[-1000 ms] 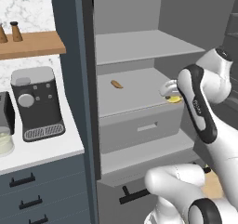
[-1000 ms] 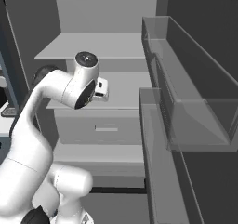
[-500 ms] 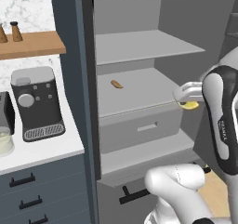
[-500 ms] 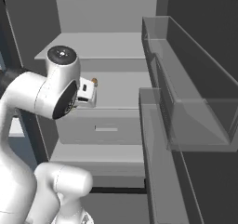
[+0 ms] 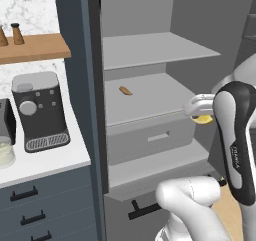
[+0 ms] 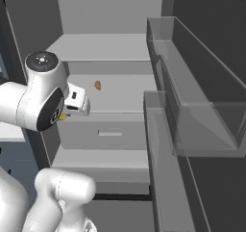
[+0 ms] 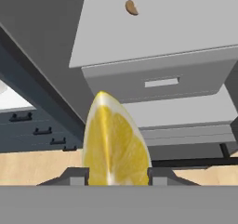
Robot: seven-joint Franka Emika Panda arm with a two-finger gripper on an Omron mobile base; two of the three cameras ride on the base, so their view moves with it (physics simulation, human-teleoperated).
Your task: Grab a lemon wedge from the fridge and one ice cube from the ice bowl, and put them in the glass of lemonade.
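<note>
The lemon wedge (image 7: 116, 148) is bright yellow and stands upright between my fingertips (image 7: 76, 176). My gripper (image 7: 118, 177) is shut on it. In the left base view the gripper (image 5: 199, 111) hangs in front of the open fridge (image 5: 150, 97) at its right side, level with the middle shelf, and the wedge (image 5: 203, 119) peeks out under it. From the right base view the wedge (image 6: 62, 116) shows beside the hand (image 6: 77, 101), left of the fridge shelf (image 6: 120, 94). The ice bowl is out of view. A clear vessel with pale yellowish content (image 5: 4, 152) is cut off at the left edge; I cannot tell whether it is the glass of lemonade.
A brownish-orange food item (image 5: 125, 90) lies on the middle fridge shelf, above a closed drawer (image 7: 160, 82). The open fridge door with its clear bins (image 6: 192, 96) stands on the right. A coffee machine (image 5: 40, 110) sits on the white counter, under a wooden shelf (image 5: 30, 47) with two shakers.
The gripper has drawn back out of the fridge with the lemon wedge, moving right and lower in the left base view. The arm's elbow has swung closer to the cameras.
</note>
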